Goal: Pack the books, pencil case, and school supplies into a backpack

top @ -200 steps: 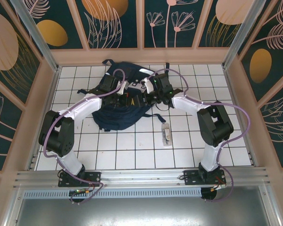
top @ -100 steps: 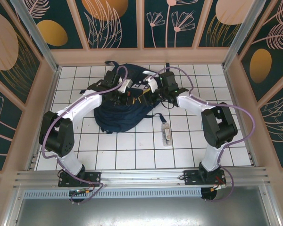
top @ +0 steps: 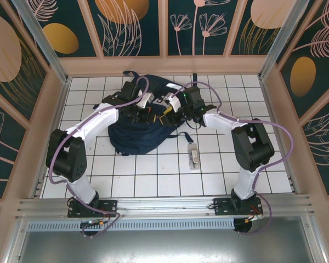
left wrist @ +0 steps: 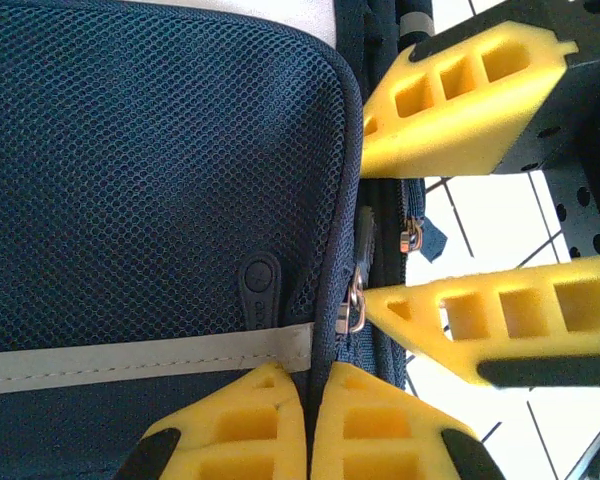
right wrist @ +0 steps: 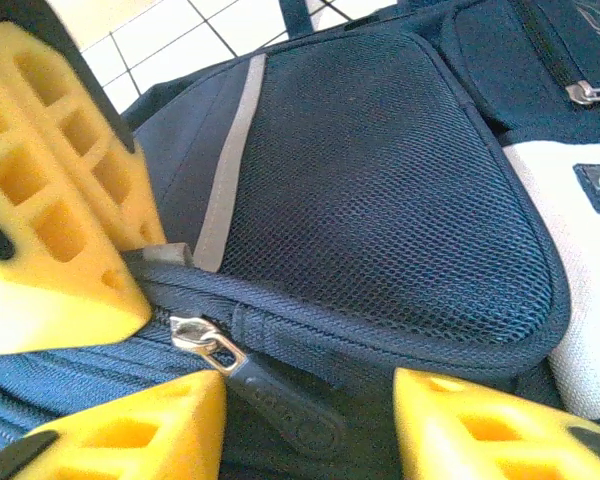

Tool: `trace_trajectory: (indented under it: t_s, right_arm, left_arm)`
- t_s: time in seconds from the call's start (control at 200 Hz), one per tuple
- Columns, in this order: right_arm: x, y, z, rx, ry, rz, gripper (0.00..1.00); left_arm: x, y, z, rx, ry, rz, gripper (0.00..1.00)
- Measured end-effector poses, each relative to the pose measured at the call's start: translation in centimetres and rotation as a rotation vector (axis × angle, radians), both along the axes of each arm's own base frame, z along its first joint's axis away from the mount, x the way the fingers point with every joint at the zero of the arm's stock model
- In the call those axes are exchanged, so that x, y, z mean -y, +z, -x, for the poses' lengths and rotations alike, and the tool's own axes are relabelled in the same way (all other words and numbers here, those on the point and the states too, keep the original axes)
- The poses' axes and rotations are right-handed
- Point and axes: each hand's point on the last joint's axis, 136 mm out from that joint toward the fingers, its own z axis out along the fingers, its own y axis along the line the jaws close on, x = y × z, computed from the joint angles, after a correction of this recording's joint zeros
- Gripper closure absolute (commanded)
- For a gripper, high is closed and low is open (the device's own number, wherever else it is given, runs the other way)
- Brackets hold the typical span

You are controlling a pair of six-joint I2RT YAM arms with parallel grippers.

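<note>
On the desk [top: 98,164], at its far middle, navy backpack [top: 136,137] lying flat, left fingers [left wrist: 285,415] pinched narrow on its mesh-pocket seam, right fingers [right wrist: 130,435] spread wide either side of the zip pull [right wrist: 280,398], clear packet [top: 193,156] on the tiles near the backpack's right.

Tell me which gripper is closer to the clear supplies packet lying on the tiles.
Right. The right gripper hovers over the backpack, beyond and left of the packet; the left gripper sits farther left on the same backpack.
</note>
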Motion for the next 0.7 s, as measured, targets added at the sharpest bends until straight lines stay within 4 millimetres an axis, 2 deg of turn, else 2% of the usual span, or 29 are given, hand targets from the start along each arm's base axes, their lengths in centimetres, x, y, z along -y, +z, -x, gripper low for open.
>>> trace_trajectory:
  t_s: [0.095, 0.27, 0.525, 0.701]
  right_arm:
    - [-0.5, -0.2, 0.2, -0.014, 0.019, -0.008, 0.83]
    - [-1.1, -0.8, 0.1, -0.034, 0.039, -0.021, 0.93]
    - [-0.6, 0.1, 1.1, -0.052, 0.024, -0.039, 0.94]
    - [-0.1, 2.1, 2.7, -0.06, 0.007, -0.075, 0.85]
  left_arm:
    - [0.0, 0.0, -0.1, 0.003, 0.003, -0.002, 1.0]
    - [-0.8, -0.2, -0.7, 0.008, 0.034, -0.013, 1.0]
    - [-0.7, -0.3, -1.0, 0.007, 0.061, 0.001, 1.0]
    - [0.3, -0.4, -1.4, 0.007, 0.07, 0.029, 1.0]
